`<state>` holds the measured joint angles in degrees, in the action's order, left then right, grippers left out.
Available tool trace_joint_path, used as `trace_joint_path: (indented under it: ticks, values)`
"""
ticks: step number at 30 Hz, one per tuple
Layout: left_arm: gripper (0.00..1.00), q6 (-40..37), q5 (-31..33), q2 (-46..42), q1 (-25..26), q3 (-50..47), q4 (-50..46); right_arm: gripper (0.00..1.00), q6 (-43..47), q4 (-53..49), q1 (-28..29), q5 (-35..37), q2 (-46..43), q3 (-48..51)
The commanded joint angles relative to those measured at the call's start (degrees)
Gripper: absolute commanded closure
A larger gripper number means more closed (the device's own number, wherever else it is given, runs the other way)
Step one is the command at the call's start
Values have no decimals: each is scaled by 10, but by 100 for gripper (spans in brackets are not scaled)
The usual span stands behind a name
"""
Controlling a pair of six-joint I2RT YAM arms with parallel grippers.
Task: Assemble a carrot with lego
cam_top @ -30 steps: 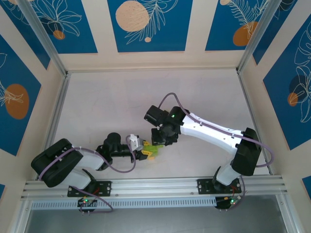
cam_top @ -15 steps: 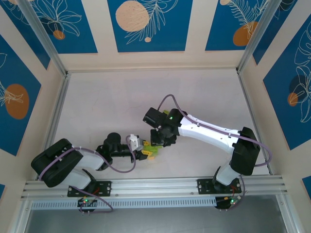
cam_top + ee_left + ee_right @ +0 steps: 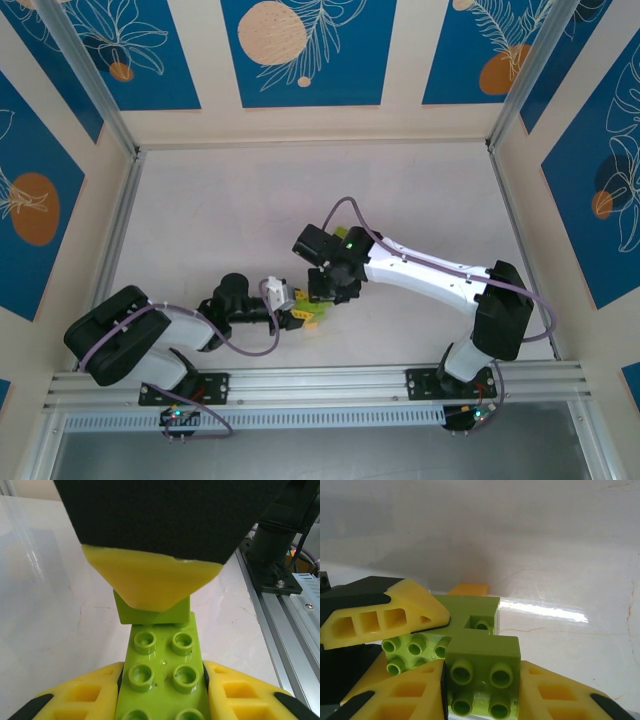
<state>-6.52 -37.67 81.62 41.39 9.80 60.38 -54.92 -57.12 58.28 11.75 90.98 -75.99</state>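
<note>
Roughly level carrot (image 3: 162,672), studs up.

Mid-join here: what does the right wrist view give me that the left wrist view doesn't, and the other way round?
Right wrist: the orange brick behind the green ones, and the right claw shut on the square green brick. Left wrist: the left claw shut on the long green brick, and the rail alongside. Both: those two green bricks close together over the white table.
</note>
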Motion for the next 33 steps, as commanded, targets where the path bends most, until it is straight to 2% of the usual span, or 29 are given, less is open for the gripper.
trace_joint_path:
  ticks: [1, 33]
  values:
    - [80, -12, 5, 4, 1, 1, -19, 66, -5, -5, 7, -18, 12, 8]
    - [80, -13, 7, 3, 1, 1, -21, 67, -26, -70, 17, 22, -4, 34]
